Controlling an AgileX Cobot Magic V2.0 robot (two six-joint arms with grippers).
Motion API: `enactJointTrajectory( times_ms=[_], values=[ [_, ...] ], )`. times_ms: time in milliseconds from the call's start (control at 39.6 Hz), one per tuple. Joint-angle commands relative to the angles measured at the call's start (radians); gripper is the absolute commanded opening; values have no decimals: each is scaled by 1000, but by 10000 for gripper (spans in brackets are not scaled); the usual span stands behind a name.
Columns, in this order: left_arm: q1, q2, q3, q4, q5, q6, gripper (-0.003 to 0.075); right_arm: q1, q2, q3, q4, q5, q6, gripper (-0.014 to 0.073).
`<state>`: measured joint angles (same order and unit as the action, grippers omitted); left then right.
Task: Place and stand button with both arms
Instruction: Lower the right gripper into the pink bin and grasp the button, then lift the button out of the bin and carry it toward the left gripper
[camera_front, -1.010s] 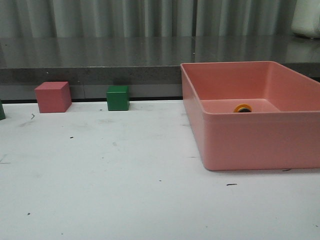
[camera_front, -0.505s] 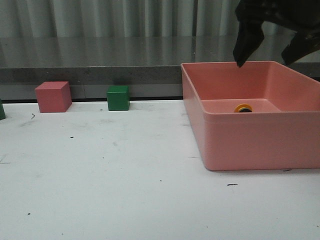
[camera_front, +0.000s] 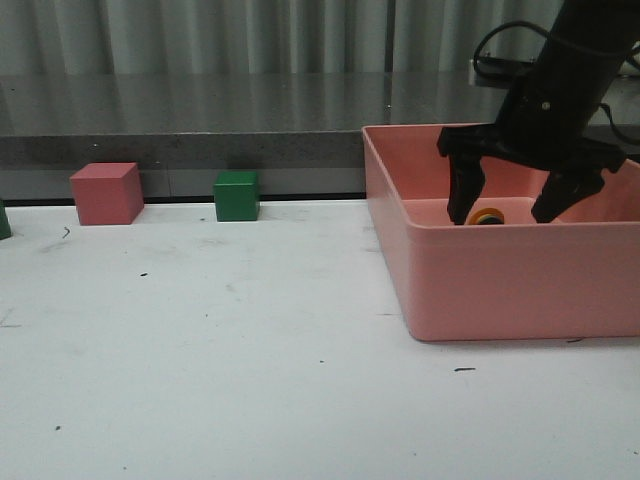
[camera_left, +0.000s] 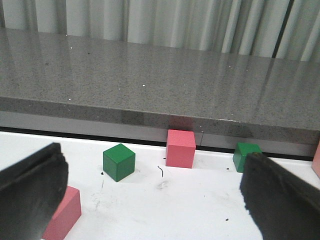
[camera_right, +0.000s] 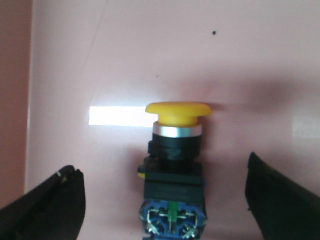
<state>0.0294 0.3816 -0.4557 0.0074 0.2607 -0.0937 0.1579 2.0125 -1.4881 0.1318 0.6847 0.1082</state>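
Note:
The button (camera_front: 487, 216) lies on its side on the floor of the pink bin (camera_front: 500, 285), only its yellow cap peeking over the front wall. In the right wrist view the button (camera_right: 175, 165) shows its yellow cap, black body and blue base, lengthwise between the two fingers. My right gripper (camera_front: 500, 218) is down inside the bin, open, one finger on each side of the button and neither touching it (camera_right: 161, 169). My left gripper (camera_left: 152, 159) shows only in its own wrist view, open over bare white table with nothing between its fingers.
A pink-red cube (camera_front: 105, 193) and a green cube (camera_front: 236, 195) stand at the table's back edge, left of the bin. The left wrist view shows a green cube (camera_left: 119, 161), a pink-red cube (camera_left: 180, 148), another green cube (camera_left: 247, 156) and a pink cube (camera_left: 62, 212) near the left finger.
The right arm came into view from above and dropped into the bin; its open fingers now straddle the button. The button and cubes have not moved.

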Motion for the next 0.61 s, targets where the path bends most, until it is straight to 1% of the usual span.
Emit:
enactJointTrajectory(
  times_ms=[0,76,101,177,353,404,505,581],
  values=[
    [2,14,-37,-7,-75,-8,672,-7,-25,-43,1,-26,3,614],
    [2,14,-37,-7,-75,-8,672,-8,-13,-43,1,-28,3,544],
    [2,14,-37,-7,-75,-8,672,-8,-12,-43,1,-28,3,508],
    [2,14,-37,-7,-75,-8,672,-8,-11,-43,1,-28,3,458],
    [2,14,-37,-7,-75,-8,672,-8,-11,-43,1,-17,3,407],
    [2,14,-37,-7,-75,-8,672,-8,-11,-43,1,-10,3,369],
    [2,14,-37,-7,-75,-8,672,-8,-11,-43,1,0,3,248],
    [2,14,-37,-7,-75,-8,672,-8,-11,-43,1,4,3,211]
  ],
)
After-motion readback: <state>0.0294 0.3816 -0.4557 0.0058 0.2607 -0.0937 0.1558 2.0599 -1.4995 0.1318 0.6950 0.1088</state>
